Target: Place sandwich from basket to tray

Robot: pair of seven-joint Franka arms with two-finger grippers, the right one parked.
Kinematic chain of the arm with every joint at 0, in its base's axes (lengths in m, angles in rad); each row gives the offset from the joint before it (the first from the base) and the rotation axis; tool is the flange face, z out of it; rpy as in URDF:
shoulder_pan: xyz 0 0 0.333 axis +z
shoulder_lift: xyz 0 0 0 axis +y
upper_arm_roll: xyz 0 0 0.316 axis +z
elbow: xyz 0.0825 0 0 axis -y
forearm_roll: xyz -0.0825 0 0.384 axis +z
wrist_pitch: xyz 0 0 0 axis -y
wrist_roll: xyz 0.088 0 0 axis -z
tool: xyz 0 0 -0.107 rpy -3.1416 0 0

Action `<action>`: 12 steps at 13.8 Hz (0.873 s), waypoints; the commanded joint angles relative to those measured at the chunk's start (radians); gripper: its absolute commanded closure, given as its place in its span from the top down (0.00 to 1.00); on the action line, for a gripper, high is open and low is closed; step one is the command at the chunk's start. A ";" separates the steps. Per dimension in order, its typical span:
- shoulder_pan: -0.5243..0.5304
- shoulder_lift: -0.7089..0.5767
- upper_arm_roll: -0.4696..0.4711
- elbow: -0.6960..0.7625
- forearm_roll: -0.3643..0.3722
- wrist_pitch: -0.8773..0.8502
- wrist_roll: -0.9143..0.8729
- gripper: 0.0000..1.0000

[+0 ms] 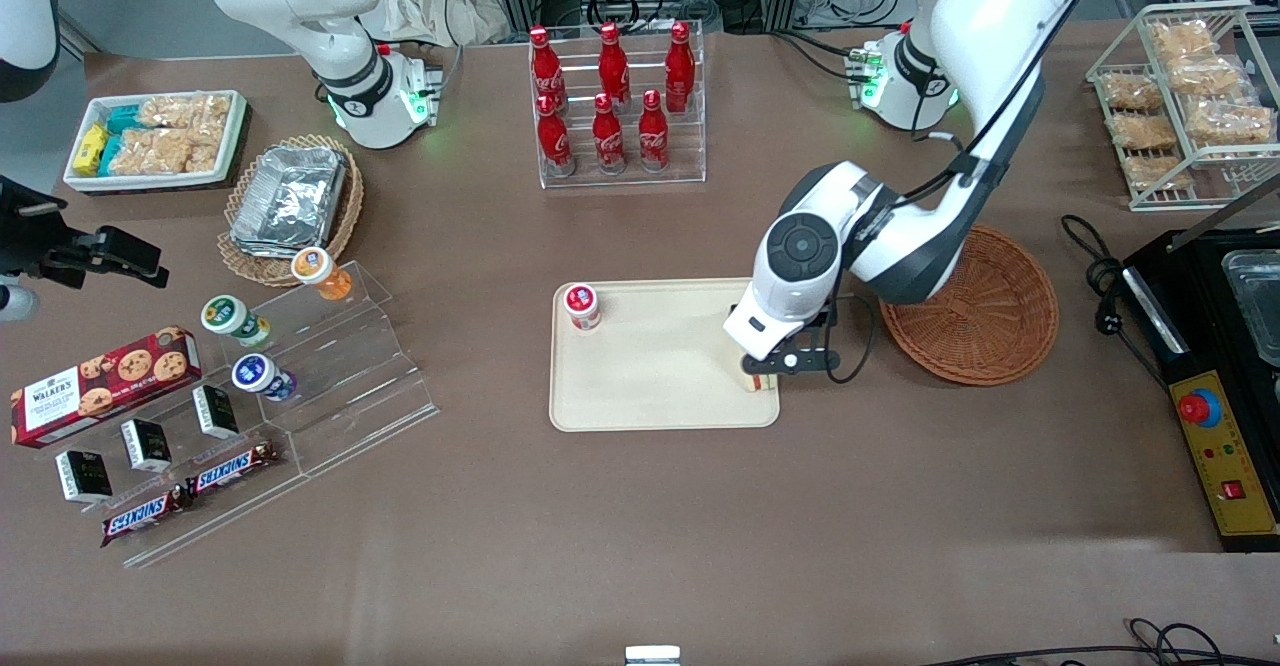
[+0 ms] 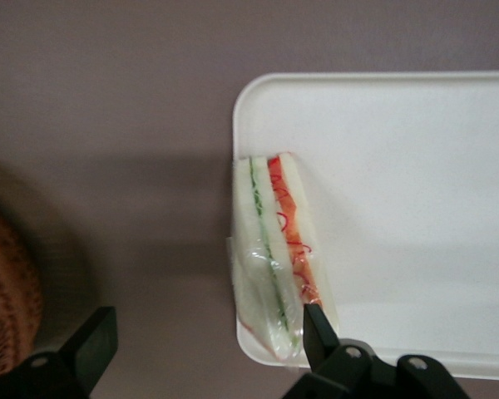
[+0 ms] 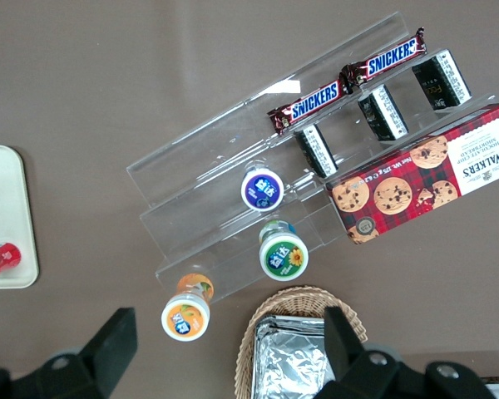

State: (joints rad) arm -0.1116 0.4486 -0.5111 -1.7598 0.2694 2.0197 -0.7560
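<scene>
left arm bent low, wrist tipped downward, claw with fingers spread wide apart

Even overhead light, soft shadows under the arm; wrist close-up slightly blurred, tray glaring white.

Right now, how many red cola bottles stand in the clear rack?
6: three in the rack's row farther from the front camera, three in its nearer row. None look hidden. The tool is over the tray.

Six red cola bottles stand in a clear rack. Toward the parked arm's end of the surface, a pale wicker basket holds foil trays, near a cookie box and two Snickers bars, apparently on clear steps.
</scene>
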 commanded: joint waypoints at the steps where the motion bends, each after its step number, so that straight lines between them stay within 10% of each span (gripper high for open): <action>1: 0.041 -0.097 0.003 -0.010 -0.042 -0.080 0.029 0.99; 12: 0.213 -0.369 0.132 -0.010 -0.152 -0.292 0.460 0.99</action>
State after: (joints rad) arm 0.1105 0.1485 -0.4492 -1.7561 0.1774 1.7489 -0.3837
